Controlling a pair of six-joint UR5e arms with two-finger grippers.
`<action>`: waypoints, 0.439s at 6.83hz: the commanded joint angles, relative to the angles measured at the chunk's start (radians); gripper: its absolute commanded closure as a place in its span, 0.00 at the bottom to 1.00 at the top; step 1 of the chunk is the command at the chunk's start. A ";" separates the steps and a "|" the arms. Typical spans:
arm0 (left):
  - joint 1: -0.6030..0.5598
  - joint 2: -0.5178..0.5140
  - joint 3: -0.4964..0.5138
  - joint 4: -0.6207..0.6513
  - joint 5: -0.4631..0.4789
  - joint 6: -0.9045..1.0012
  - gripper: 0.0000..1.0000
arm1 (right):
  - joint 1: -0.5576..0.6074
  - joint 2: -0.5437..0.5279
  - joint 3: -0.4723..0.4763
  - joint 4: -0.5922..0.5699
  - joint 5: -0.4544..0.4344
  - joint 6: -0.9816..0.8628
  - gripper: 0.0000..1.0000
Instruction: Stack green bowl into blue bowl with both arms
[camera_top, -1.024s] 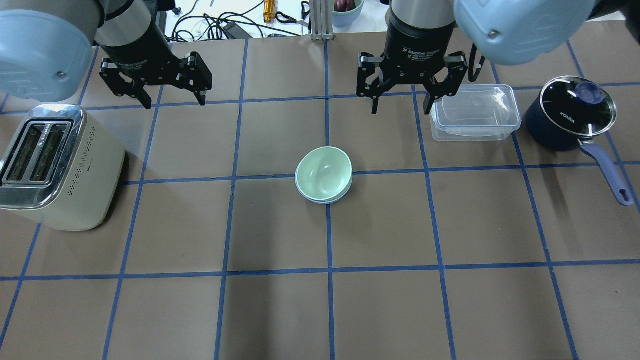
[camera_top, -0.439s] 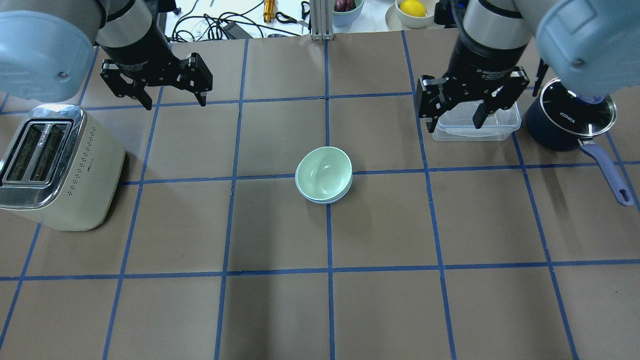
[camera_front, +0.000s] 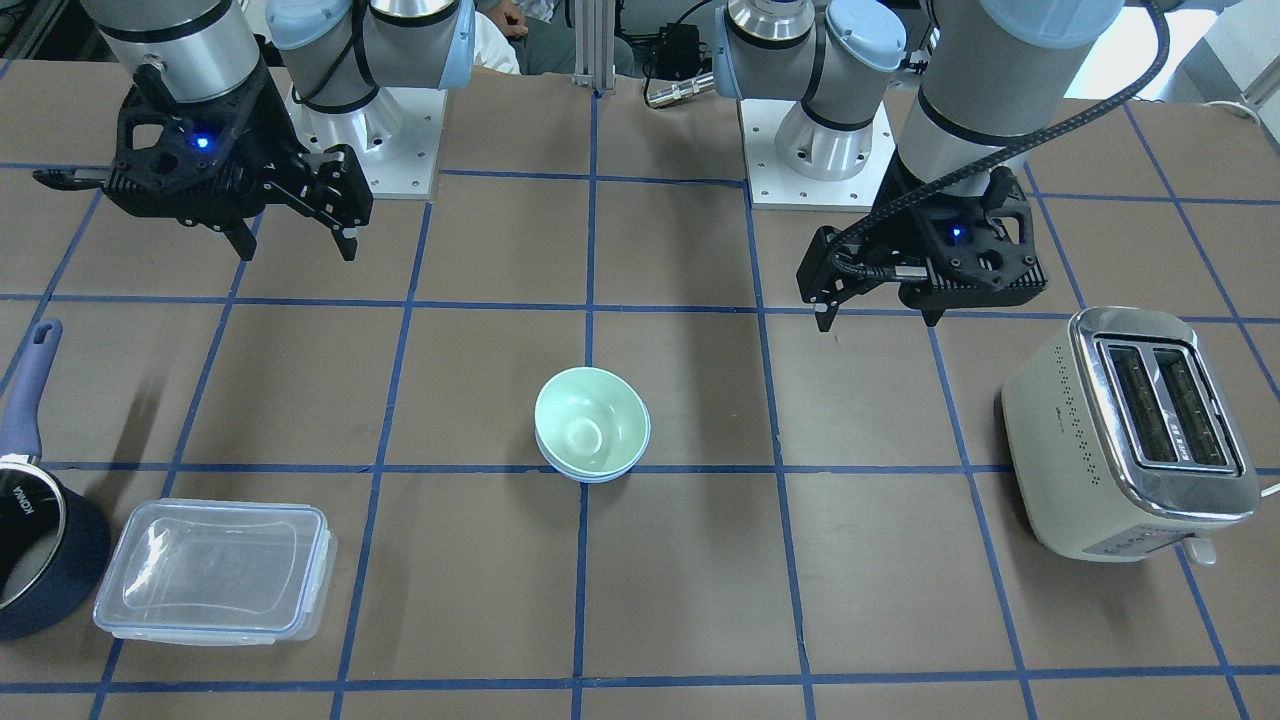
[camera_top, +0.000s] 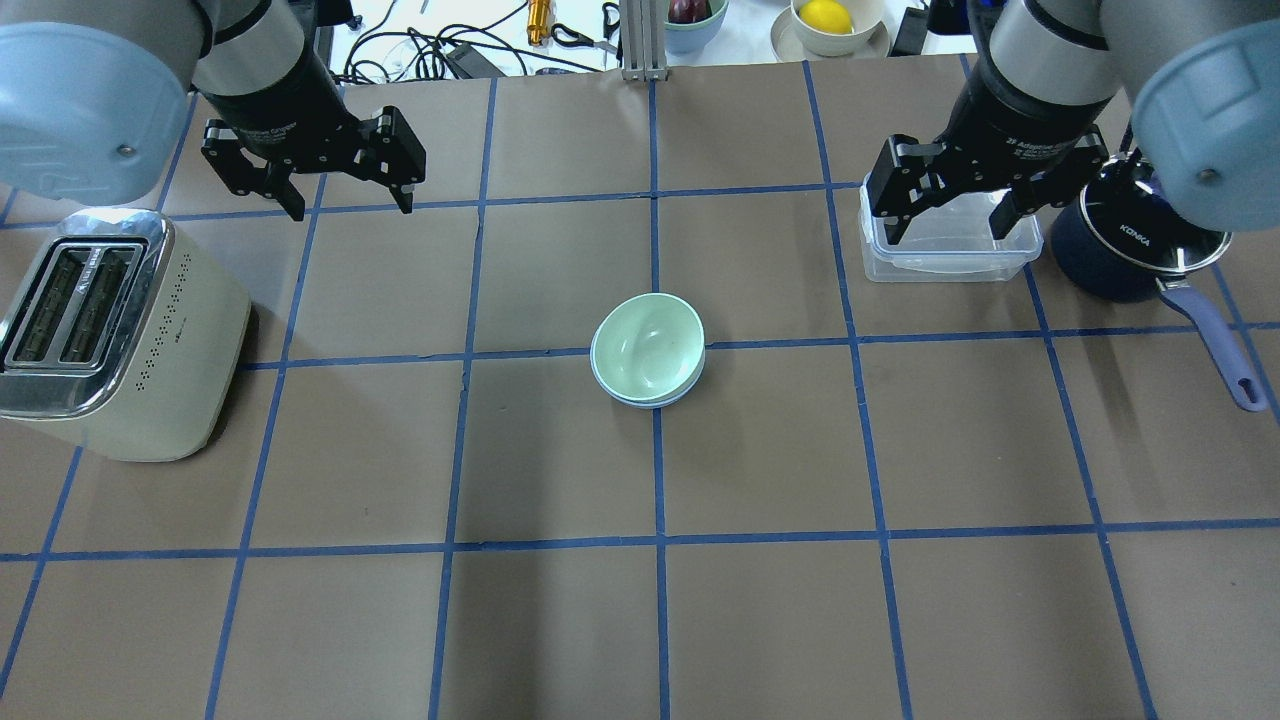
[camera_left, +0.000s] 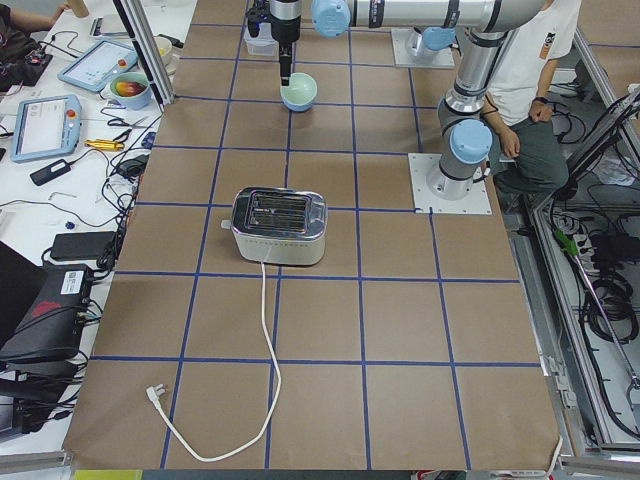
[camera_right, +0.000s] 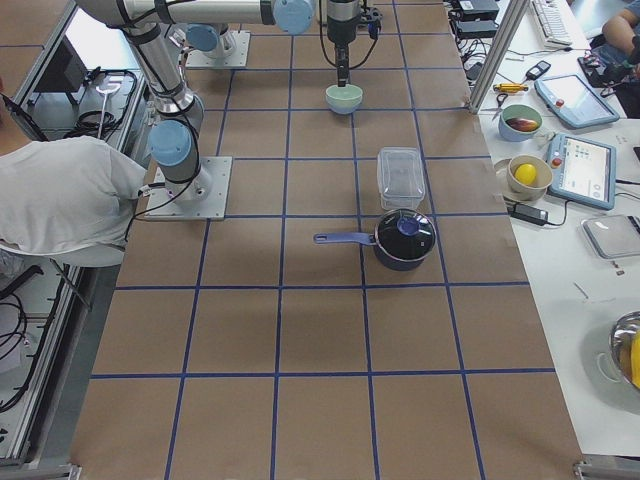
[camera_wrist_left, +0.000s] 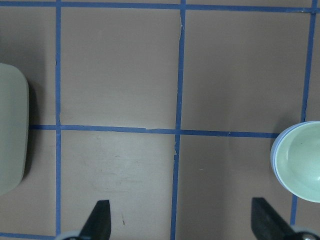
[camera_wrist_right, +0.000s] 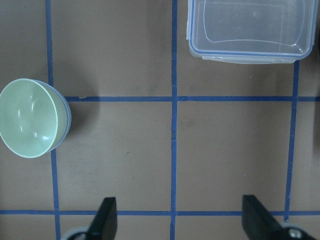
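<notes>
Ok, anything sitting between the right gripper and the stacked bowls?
Nothing visible: only bare table lies between the right gripper and the green bowl, already nested in the blue bowl.

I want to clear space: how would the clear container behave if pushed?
The container looks empty and thin-walled, so probably light and quick to slide on the table. It sits low and flat with its lid on, so tipping seems unlikely.
</notes>
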 joint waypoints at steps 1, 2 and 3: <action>0.000 0.001 0.000 0.001 0.000 0.000 0.00 | -0.001 0.002 -0.020 0.025 0.000 0.074 0.08; 0.000 0.001 0.000 0.001 0.000 0.002 0.00 | 0.002 0.001 -0.019 0.029 0.000 0.074 0.09; 0.000 0.001 0.000 0.001 0.000 0.002 0.00 | 0.002 -0.001 -0.019 0.029 -0.006 0.074 0.07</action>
